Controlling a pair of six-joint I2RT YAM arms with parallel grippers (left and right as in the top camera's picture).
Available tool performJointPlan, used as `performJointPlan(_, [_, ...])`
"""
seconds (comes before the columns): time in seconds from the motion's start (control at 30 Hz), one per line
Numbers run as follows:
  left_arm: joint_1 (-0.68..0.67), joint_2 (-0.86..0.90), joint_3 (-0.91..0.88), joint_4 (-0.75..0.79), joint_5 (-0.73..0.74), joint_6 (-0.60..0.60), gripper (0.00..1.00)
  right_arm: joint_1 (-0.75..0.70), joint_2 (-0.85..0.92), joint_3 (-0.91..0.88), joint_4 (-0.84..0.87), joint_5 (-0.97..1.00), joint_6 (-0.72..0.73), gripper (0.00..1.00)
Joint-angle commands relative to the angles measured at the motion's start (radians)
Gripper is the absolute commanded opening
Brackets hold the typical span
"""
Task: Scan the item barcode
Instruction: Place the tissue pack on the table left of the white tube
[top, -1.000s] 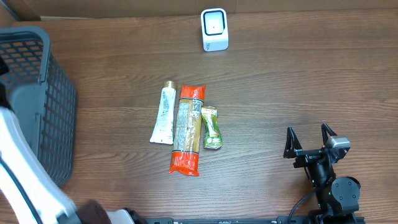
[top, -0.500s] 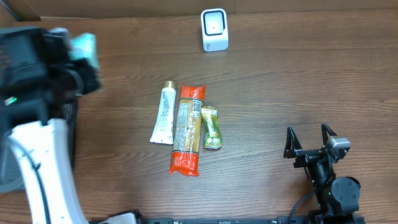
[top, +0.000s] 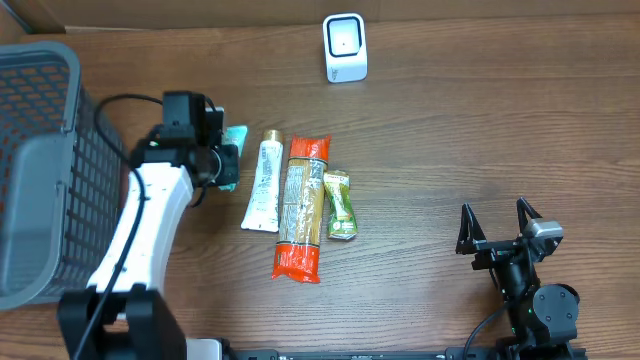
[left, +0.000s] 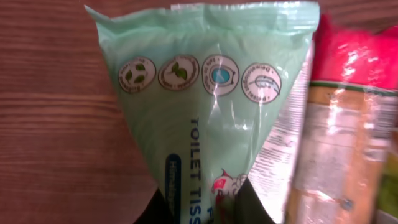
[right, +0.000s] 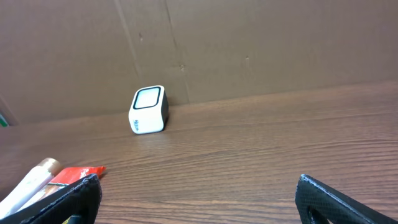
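Wooden tabletop below: my left gripper is pinched tight on the green tissue pack, just left of the white tube. My right gripper gapes wide and empty, near right; the scanner sits far.

A dark brown wooden table with visible grain and a low, matt sheen. A tissue pack in pale green plastic film, glossy and creased, catching light. A grey plastic basket with open mesh walls. A scanner in smooth, shiny white plastic. A white tube, a long packet in crinkled, reflective clear and orange film, and a glossy green sachet. Matt brown cardboard behind. The right gripper has matt black plastic fingers.
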Motion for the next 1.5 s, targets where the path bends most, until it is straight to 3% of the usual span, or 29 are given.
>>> performJointPlan(0.0, [-0.002, 0.054, -0.076, 0.070, -0.019, 0.046, 0.06, -0.003, -0.010, -0.011, 0.006, 0.001, -0.005, 1.00])
performJointPlan(0.13, [-0.002, 0.132, -0.102, 0.082, -0.010, 0.044, 0.14, -0.003, -0.010, -0.011, 0.006, 0.001, -0.005, 1.00])
performJointPlan(0.17, [-0.003, 0.156, -0.102, 0.085, 0.006, 0.043, 0.29, -0.003, -0.010, -0.011, 0.006, 0.001, -0.005, 1.00])
performJointPlan(0.23, [-0.003, 0.172, -0.102, 0.089, 0.007, 0.024, 0.49, -0.003, -0.010, -0.011, 0.006, 0.001, -0.005, 1.00])
performJointPlan(0.33, [-0.003, 0.169, -0.096, 0.077, -0.010, 0.018, 0.97, -0.003, -0.010, -0.011, 0.006, 0.001, -0.005, 1.00])
performJointPlan(0.37, [-0.003, 0.164, -0.085, 0.063, -0.022, 0.017, 0.99, -0.003, -0.010, -0.011, 0.006, 0.001, -0.005, 1.00])
performJointPlan(0.83, [-0.002, -0.123, 0.394, -0.298, -0.049, -0.074, 1.00, -0.003, -0.010, -0.011, 0.006, 0.001, -0.005, 1.00])
performJointPlan(1.07, [-0.001, -0.328, 0.430, -0.394, -0.067, -0.080, 1.00, -0.003, -0.010, -0.011, 0.006, 0.001, -0.005, 1.00])
performJointPlan(1.3, [0.056, -0.487, 0.430, -0.487, -0.263, -0.143, 1.00, -0.003, -0.010, -0.011, 0.006, 0.001, -0.005, 1.00])
performJointPlan(1.37, [0.105, -0.499, 0.430, -0.495, -0.292, -0.108, 1.00, -0.003, -0.010, -0.011, 0.006, 0.001, -0.005, 1.00])
performJointPlan(1.47, [0.191, -0.490, 0.428, -0.491, -0.287, 0.071, 0.99, -0.003, -0.010, -0.011, 0.006, 0.001, -0.005, 1.00])
